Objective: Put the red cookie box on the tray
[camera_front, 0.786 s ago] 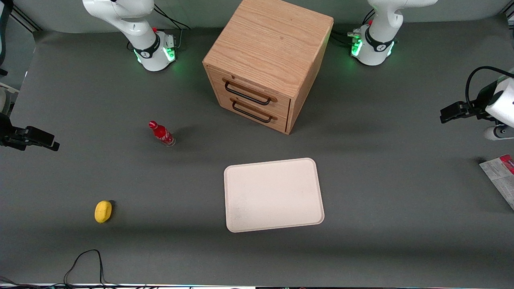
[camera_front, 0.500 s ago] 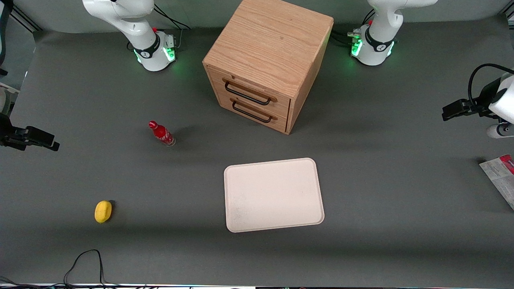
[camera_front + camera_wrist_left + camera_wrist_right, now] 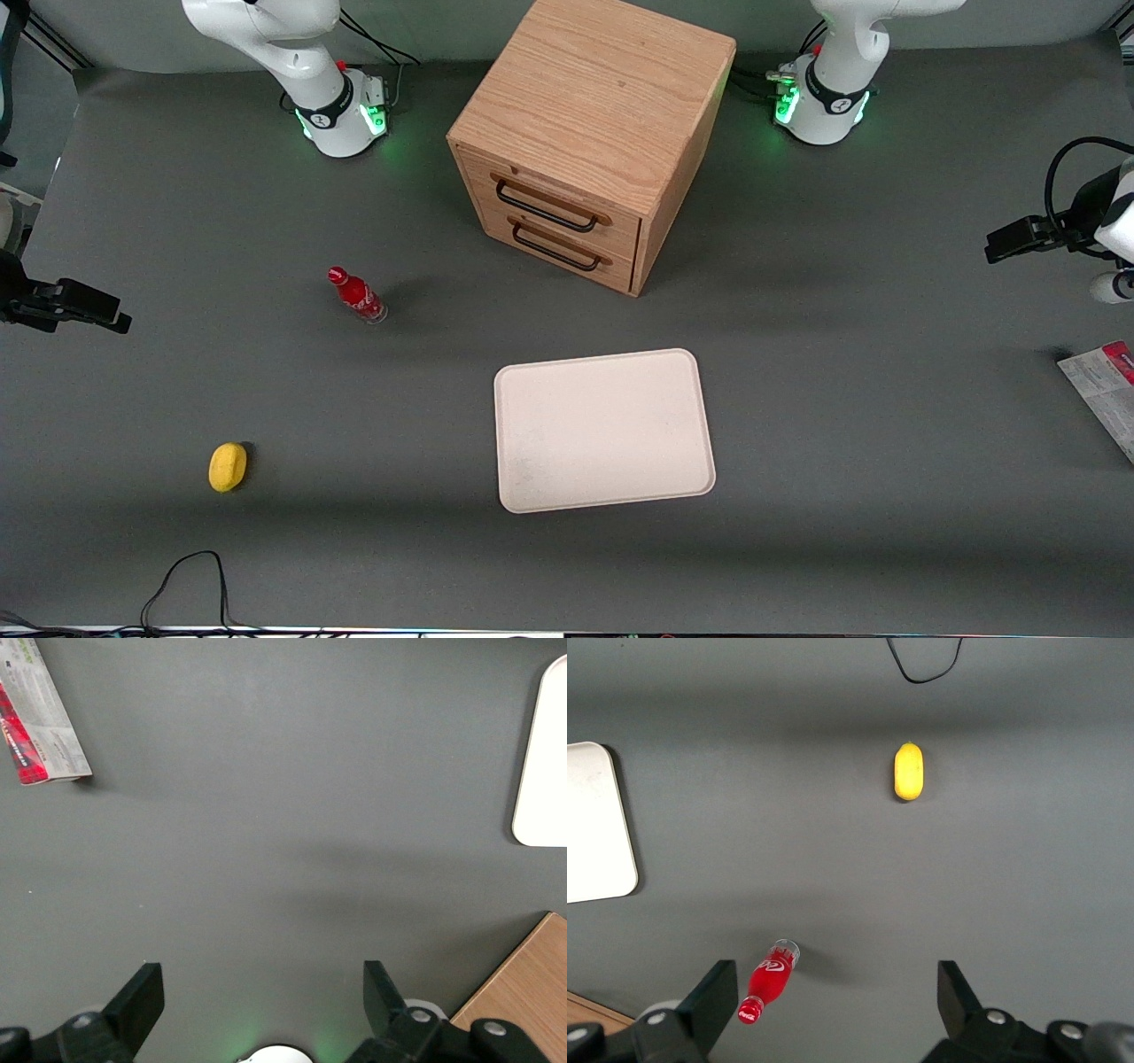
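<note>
The red cookie box (image 3: pixel 1101 386) lies flat on the grey table at the working arm's end, partly cut off by the front view's edge. Its greyish printed face and red edge (image 3: pixel 42 722) also show in the left wrist view. The cream-white tray (image 3: pixel 603 431) lies bare in the middle of the table, nearer the front camera than the cabinet; one end of the tray (image 3: pixel 544 753) shows from the wrist. My left gripper (image 3: pixel 261 992) hangs open over bare table, holding nothing. In the front view the gripper (image 3: pixel 1019 240) is farther from the camera than the box, well apart from it.
A wooden two-drawer cabinet (image 3: pixel 589 142) stands farther from the camera than the tray. A small red bottle (image 3: pixel 357 296) and a yellow lemon-like object (image 3: pixel 227 466) lie toward the parked arm's end. A black cable (image 3: pixel 182 585) loops near the front edge.
My left gripper has drifted outward toward the working arm's end of the table and slightly farther from the front camera. The box, tray and other objects have not moved.
</note>
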Controlling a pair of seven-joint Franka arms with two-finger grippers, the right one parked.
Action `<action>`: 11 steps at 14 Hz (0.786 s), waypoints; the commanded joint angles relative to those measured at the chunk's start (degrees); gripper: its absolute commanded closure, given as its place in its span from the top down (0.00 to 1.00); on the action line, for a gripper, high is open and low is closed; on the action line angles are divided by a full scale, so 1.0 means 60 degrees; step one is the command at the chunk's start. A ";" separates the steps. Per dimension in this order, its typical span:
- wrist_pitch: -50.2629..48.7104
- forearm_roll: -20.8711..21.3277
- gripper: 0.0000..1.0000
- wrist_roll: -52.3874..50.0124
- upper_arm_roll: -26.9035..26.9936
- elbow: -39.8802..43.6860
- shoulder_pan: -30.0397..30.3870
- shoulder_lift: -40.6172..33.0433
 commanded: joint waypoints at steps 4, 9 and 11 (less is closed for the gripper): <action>-0.0263 0.0127 1.00 -0.0208 0.0039 0.0550 0.0231 0.0161; -0.0263 0.0330 1.00 0.0186 0.0024 0.2597 0.1941 0.1754; 0.0014 0.0739 1.00 0.0392 0.0024 0.2981 0.2688 0.2210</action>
